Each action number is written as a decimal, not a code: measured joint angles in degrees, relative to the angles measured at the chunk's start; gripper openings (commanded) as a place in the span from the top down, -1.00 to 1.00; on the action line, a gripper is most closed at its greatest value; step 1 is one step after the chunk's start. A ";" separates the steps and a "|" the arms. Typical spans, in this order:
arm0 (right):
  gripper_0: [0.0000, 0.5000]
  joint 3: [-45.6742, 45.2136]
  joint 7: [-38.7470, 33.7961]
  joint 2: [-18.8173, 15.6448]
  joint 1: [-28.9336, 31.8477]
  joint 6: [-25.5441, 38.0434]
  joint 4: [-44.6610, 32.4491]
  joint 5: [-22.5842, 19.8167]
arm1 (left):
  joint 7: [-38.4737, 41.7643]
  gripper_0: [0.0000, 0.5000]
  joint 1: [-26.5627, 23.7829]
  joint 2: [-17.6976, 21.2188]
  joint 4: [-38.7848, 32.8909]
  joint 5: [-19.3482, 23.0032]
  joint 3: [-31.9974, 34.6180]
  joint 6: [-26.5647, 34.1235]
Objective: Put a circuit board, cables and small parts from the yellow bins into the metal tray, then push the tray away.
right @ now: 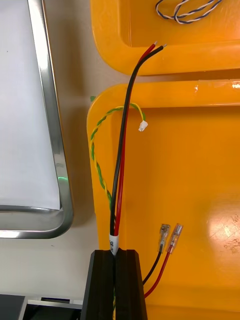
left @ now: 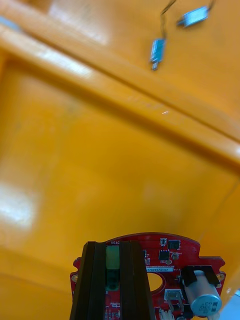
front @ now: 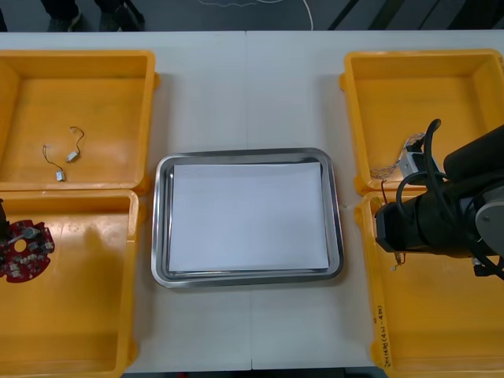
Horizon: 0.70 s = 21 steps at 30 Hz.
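**Worktop**, contents:

1. Metal tray: centre, white inside.
2. Left pincer: 9 o'clock of the tray, over the left near bin. Fingers are drawn close, pinching the red circuit board, which sits at that bin's 9 o'clock side.
3. Right pincer: 3 o'clock of the tray, over the right near bin. Fingers are nipped on the black and red cable, whose bare ends reach the rim of the right far bin. A yellow-green twisted cable curls just beside it, along the bin wall nearest the tray.
4. Left far bin: 10 o'clock, with two small metal parts on thin wires.
5. Right far bin: 2 o'clock, with a blue and white twisted cable.
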 measured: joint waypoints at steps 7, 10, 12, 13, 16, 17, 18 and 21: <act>1.00 -0.12 0.00 0.00 -0.01 0.01 0.00 -0.27 | -1.85 1.00 -7.34 0.24 -0.13 1.79 -4.04 0.09; 1.00 -0.12 0.00 0.00 -0.01 0.01 0.00 -0.36 | -1.85 1.00 -9.97 0.28 -0.13 1.79 -7.53 0.10; 1.00 -0.12 0.00 0.00 -0.01 0.01 0.01 -0.41 | -1.85 1.00 -11.85 0.36 -0.13 1.79 -9.94 0.11; 1.00 -0.12 0.00 0.00 -0.01 0.01 0.01 -0.44 | -1.85 1.00 -12.86 0.39 -0.10 1.79 -11.08 0.11; 1.00 -0.12 0.00 0.00 -0.02 0.01 0.01 -0.49 | -1.85 1.00 -16.24 0.43 0.58 1.79 -14.39 0.13; 1.00 -0.12 0.00 0.00 -0.02 0.01 0.01 -0.50 | -1.85 1.00 -17.28 0.43 1.10 1.79 -15.31 0.14; 1.00 -0.12 0.00 0.00 -0.02 0.01 0.01 -0.51 | -1.85 1.00 -18.48 0.43 1.88 1.79 -16.35 0.14; 1.00 -0.13 0.00 0.00 -0.02 0.01 0.01 -0.52 | -1.84 1.00 -21.50 0.44 4.35 1.79 -19.29 0.16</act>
